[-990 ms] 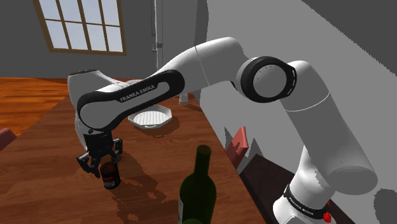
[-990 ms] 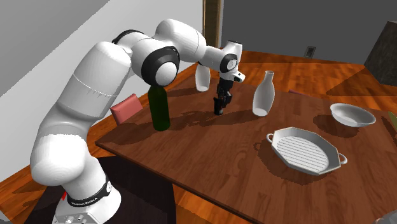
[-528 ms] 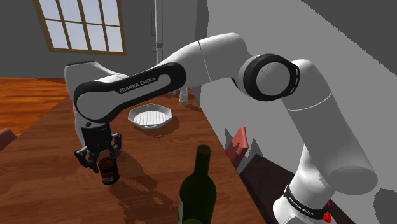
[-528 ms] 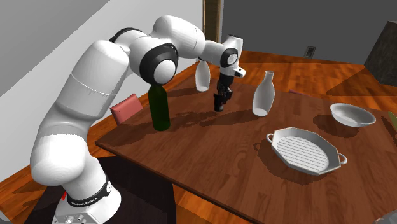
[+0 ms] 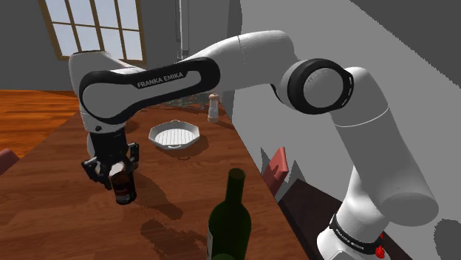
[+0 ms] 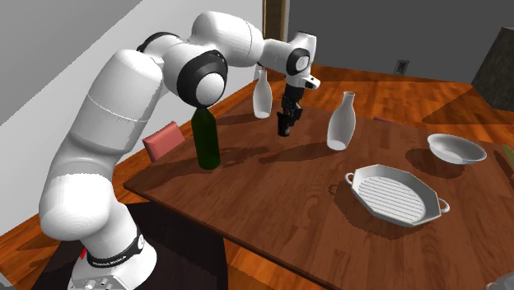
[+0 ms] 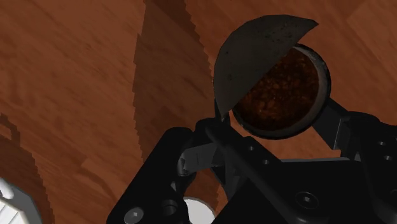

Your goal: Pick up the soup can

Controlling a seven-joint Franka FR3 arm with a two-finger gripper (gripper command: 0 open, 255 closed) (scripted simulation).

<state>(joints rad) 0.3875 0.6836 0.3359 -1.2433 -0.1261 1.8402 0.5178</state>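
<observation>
One wooden table [image 5: 44,221] carries the items. White arm [image 5: 244,63] reaches over it from the stand. Dark green bottle [image 5: 230,221] stands nearest the stand; white ribbed dish [image 5: 174,136] lies farther along. End effector [image 5: 112,168] is closed on the soup can [image 5: 124,189], fingers clasping its sides. Can is dark, upright, lid bent open, held clear of the table, apart from bottle and dish
</observation>
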